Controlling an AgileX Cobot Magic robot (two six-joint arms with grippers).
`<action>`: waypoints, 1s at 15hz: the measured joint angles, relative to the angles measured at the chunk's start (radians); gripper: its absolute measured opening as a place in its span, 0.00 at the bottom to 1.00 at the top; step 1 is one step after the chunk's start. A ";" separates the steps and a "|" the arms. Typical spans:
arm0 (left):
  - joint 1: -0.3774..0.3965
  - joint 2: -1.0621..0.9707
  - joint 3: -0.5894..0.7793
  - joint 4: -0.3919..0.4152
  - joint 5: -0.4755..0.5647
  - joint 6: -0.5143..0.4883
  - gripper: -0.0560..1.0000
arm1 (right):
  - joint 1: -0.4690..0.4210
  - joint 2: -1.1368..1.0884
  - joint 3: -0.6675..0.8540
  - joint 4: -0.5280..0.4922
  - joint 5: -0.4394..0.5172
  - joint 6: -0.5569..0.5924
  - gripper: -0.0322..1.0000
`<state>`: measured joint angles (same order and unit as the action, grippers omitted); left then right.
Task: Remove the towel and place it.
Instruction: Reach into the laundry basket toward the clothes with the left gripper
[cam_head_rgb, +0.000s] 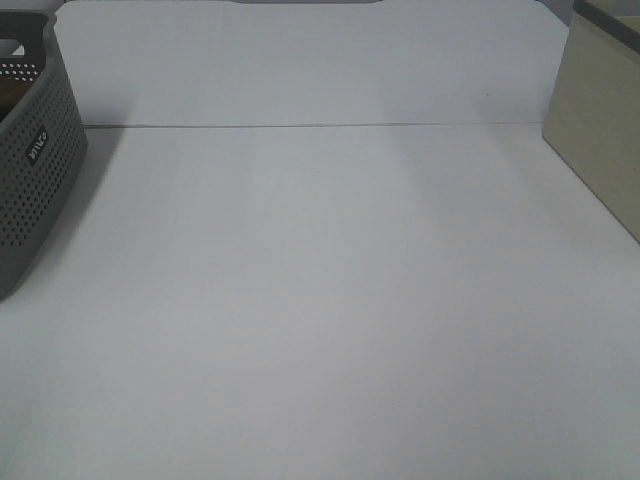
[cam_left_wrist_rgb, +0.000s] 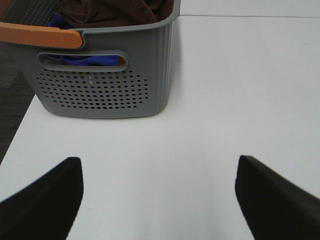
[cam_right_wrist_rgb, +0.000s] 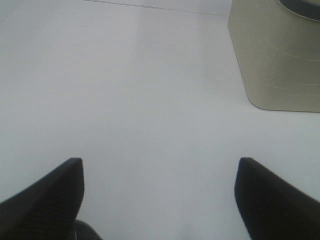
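Left hand and right hand are both open and empty; the left should dip into the grey basket, pinching only the brown towel, not the blue cloth.

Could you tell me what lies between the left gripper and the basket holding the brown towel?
Only bare white table, as the left wrist view shows; the left gripper is short of the basket and towel.

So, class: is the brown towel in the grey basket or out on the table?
In. The left wrist view shows the towel bunched inside the grey basket, beside blue cloth.
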<state>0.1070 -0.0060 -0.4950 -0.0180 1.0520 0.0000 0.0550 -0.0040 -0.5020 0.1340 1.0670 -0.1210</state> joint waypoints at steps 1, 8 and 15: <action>0.000 0.000 0.000 0.000 0.000 0.000 0.78 | 0.000 0.000 0.000 0.000 0.000 0.000 0.80; 0.000 0.000 0.000 0.000 0.000 0.000 0.78 | 0.000 0.000 0.000 0.000 0.000 0.000 0.80; 0.000 0.000 0.000 0.000 0.000 0.000 0.78 | 0.000 0.000 0.000 0.000 0.000 0.000 0.80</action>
<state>0.1070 -0.0060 -0.4950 -0.0180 1.0520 0.0000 0.0550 -0.0040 -0.5020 0.1340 1.0670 -0.1210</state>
